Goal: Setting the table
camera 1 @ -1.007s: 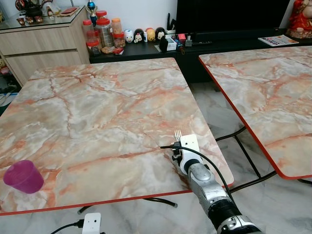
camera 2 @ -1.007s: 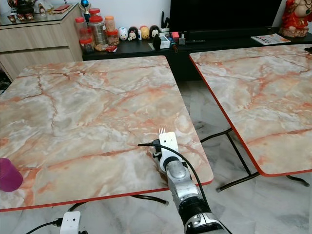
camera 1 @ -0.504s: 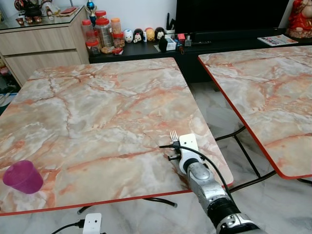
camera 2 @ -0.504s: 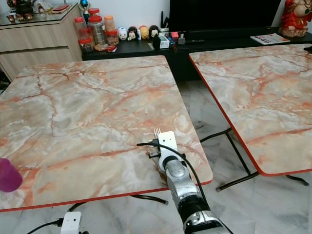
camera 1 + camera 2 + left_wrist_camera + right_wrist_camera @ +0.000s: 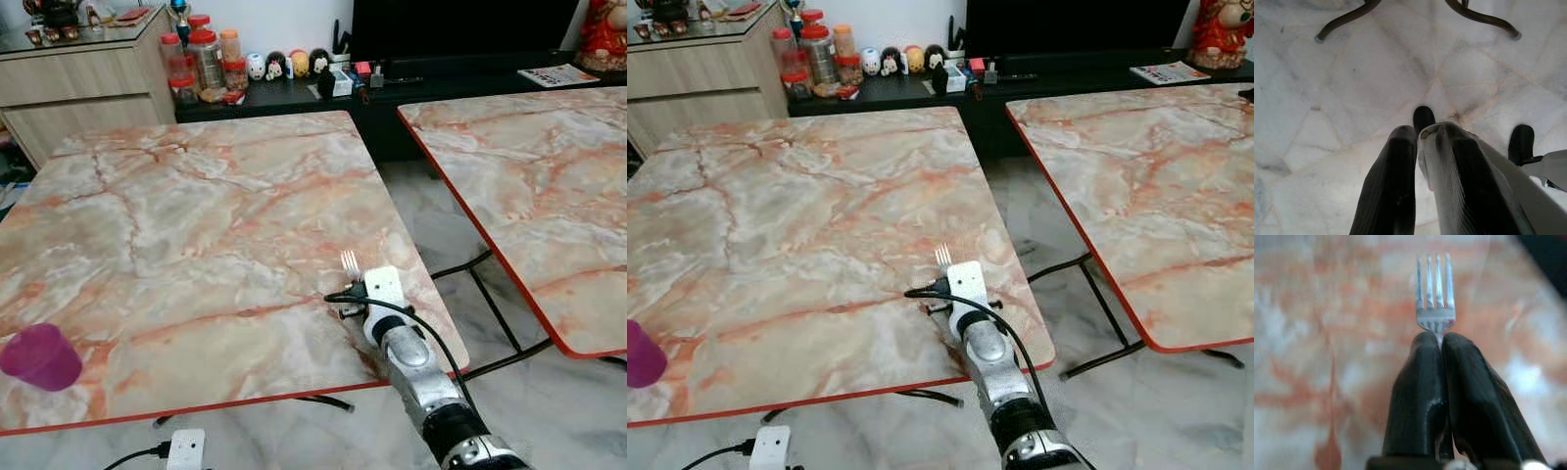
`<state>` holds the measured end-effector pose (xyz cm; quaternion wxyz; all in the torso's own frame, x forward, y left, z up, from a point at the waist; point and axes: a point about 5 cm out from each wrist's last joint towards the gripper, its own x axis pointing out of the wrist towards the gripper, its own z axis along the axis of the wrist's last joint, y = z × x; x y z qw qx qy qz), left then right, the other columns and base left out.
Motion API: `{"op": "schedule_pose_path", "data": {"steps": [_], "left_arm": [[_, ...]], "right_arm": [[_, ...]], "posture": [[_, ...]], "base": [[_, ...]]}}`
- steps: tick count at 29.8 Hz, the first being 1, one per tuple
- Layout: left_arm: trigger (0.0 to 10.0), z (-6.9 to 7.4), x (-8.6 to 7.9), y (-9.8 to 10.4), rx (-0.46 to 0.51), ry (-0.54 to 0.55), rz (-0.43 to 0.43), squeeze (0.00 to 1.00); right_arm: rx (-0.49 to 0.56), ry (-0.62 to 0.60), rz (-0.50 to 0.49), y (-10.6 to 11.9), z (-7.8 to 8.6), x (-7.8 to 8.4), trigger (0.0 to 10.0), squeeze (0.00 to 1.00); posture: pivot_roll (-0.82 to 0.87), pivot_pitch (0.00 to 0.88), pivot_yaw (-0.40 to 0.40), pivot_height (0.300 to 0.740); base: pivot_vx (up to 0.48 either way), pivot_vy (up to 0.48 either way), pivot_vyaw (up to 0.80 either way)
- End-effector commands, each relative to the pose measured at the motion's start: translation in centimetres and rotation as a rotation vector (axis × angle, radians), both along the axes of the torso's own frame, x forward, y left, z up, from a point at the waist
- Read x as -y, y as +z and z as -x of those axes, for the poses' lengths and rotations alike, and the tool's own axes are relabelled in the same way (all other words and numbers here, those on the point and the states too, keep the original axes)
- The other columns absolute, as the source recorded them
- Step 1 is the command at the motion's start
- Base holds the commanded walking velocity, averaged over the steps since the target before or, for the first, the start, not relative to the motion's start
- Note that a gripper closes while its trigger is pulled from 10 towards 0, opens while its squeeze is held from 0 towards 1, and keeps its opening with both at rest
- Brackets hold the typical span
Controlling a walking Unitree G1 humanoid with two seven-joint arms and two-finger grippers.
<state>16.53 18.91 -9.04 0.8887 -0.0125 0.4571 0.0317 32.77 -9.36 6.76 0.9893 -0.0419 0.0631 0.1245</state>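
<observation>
A: Head views?
B: Right claw sits over the near right corner of the marble-patterned tabletop with red edging, carrying a small silver metal fork, tines pointing away from the robot. Translucent magenta plastic cup stands at the near left edge, well apart from the fork. A second marble-patterned tabletop stands to the right across a gap of floor.
A: Any readable labels?
B: None. Red-lidded jars and small figurines on the black low cabinet beyond are too small to read. The magazine is too small too.
A: Left wrist?
B: Left claw hangs over pale marble floor tiles, two fingers close together with a pale object between them; I cannot tell what it is or whether it's gripped. Curved dark table feet nearby.
A: Right wrist?
B: Fingers pressed together, pinching the fork at its neck just below the four tines, above blurred marble.
</observation>
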Motion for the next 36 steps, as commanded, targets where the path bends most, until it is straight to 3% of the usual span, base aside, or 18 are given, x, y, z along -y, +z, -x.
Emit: {"op": "schedule_pose_path", "data": {"steps": [1, 9, 36], "left_arm": [[10.0, 0.1, 0.2, -0.1, -0.009, -0.020, -0.015, 0.00], [10.0, 0.2, 0.7, -0.2, -0.016, -0.043, -0.019, 0.00], [10.0, 0.0, 0.3, -0.1, -0.025, -0.082, -0.040, 0.00]], "right_arm": [[0.099, 0.001, -0.030, 1.8, -0.5, -0.1, 10.0, 0.00], [0.205, -0.006, -0.067, 3.5, -0.8, 0.7, 10.0, 0.00], [0.289, -0.064, -0.065, 4.4, -0.7, 2.3, 10.0, 0.00]], "posture": [[-0.05, 0.000, 0.004, 0.740], [-0.07, 0.000, -0.002, 0.740], [-0.14, 0.000, 0.054, 0.740]], "base": [[0.000, 0.000, 0.00], [0.000, -0.375, 0.00], [0.000, -0.472, 0.00]]}}
